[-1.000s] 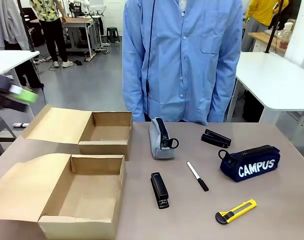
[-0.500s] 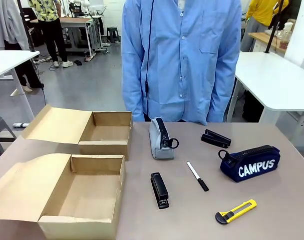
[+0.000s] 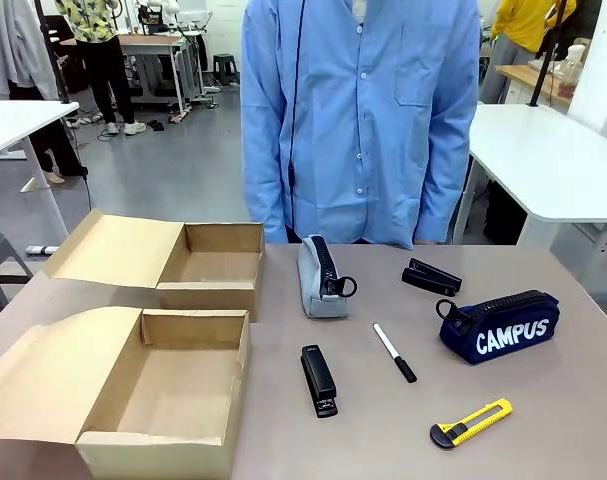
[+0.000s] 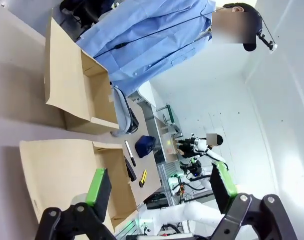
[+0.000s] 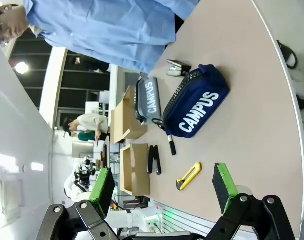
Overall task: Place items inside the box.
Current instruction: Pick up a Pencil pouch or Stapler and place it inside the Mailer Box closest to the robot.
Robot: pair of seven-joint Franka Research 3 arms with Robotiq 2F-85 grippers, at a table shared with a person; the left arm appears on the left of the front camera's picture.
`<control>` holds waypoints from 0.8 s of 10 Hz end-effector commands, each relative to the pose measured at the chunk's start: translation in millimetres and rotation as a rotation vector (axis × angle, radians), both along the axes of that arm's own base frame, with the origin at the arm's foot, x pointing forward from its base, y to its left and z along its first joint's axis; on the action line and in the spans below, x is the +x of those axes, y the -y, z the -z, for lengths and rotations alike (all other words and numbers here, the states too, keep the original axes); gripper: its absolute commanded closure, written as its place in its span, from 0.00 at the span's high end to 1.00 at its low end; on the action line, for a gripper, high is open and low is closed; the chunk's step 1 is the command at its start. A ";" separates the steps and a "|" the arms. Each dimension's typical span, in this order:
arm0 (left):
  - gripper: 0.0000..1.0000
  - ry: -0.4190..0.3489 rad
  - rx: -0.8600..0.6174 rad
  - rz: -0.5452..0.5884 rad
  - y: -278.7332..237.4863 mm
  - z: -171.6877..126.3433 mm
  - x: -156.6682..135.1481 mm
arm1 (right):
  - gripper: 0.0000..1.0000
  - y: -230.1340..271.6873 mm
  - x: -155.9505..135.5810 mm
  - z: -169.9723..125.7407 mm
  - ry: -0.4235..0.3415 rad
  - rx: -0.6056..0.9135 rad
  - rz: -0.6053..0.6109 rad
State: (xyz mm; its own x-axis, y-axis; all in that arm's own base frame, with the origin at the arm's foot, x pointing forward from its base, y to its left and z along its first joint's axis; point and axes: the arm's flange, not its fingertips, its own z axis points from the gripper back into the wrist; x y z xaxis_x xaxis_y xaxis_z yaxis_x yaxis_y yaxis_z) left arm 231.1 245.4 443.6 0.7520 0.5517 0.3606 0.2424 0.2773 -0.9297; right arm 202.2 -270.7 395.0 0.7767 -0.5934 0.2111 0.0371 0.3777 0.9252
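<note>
With left gripper (image 4: pixel 159 185) and right gripper (image 5: pixel 162 184) held open and empty, the smaller box (image 3: pixel 208 296) could be mistaken for the box (image 3: pixel 153 460) — the 2 are set close.

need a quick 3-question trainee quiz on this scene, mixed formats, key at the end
1. True or false: the black stapler lies on the table, outside both the nearer box and the farther box.
2. The utility knife lies: A) inside the nearer box; B) on the table, toward the robot's right; C) on top of the grey pencil case.
3. Fill in: the white lettering on the dark blue pouch reads ____.
Key: 1 true; 2 B; 3 CAMPUS.
</note>
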 end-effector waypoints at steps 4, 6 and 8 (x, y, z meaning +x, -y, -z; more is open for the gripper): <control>1.00 0.028 0.008 -0.017 -2.3 0.9 -5.8 | 1.00 -67.7 19.3 -21.0 0.141 -0.344 -0.210; 1.00 0.028 0.008 -0.017 -2.3 0.9 -5.8 | 1.00 -119.5 50.0 -38.5 0.165 -0.557 -0.370; 1.00 0.028 0.008 -0.017 -2.3 0.9 -5.8 | 1.00 -70.5 31.5 -30.2 0.123 -0.470 -0.321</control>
